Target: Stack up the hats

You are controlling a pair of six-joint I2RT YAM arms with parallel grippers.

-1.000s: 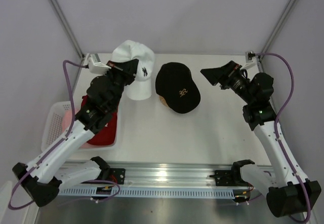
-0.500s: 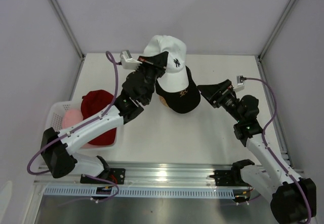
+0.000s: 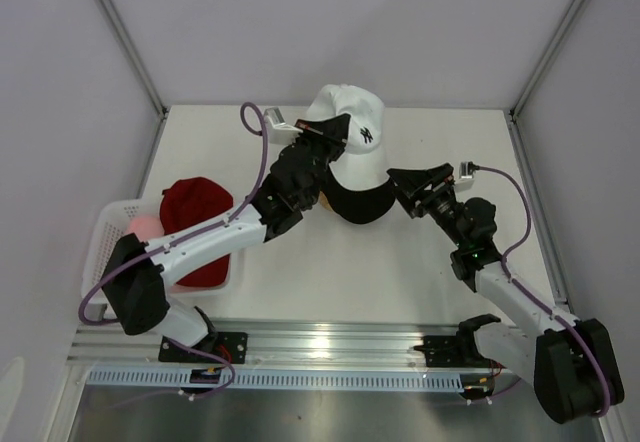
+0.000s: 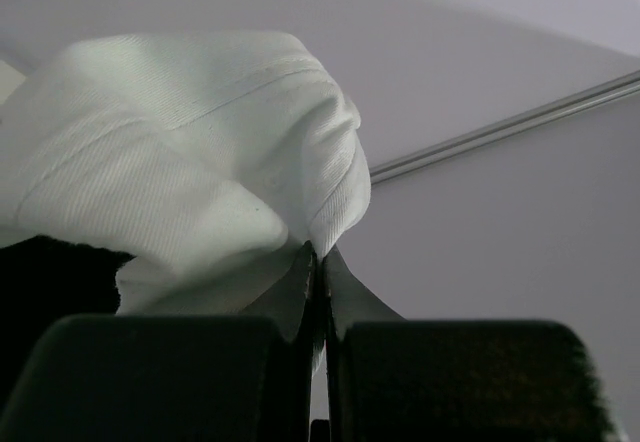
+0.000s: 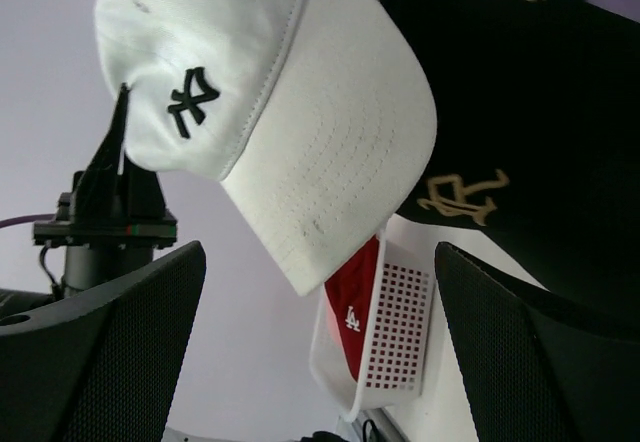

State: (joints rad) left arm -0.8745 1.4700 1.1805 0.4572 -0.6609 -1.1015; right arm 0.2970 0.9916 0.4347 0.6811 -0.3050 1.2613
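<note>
The white mesh basket [image 3: 100, 247] sits well to the left of the black cap [image 3: 362, 204]. It holds a red cap [image 3: 200, 217], whose far side bulges over the rim. A pink piece [image 3: 145, 225], probably another cap, shows only as a small patch beside the red one.

The white cap [image 3: 350, 142] with the black NY logo hangs over the far half of the black cap and hides that part from above. Whether the two touch is hard to tell. Its long axis runs far to near, with the crown raised on the far side. The white brim slopes down toward the black cap's near edge.

The left gripper [image 3: 325, 130], just left of the black cap's far end, has its jaws pressed together on a fold of the white cap's crown. The right gripper [image 3: 408, 187] is just right of the black cap. Its jaws are spread wide with nothing between them, and they face the two caps.
</note>
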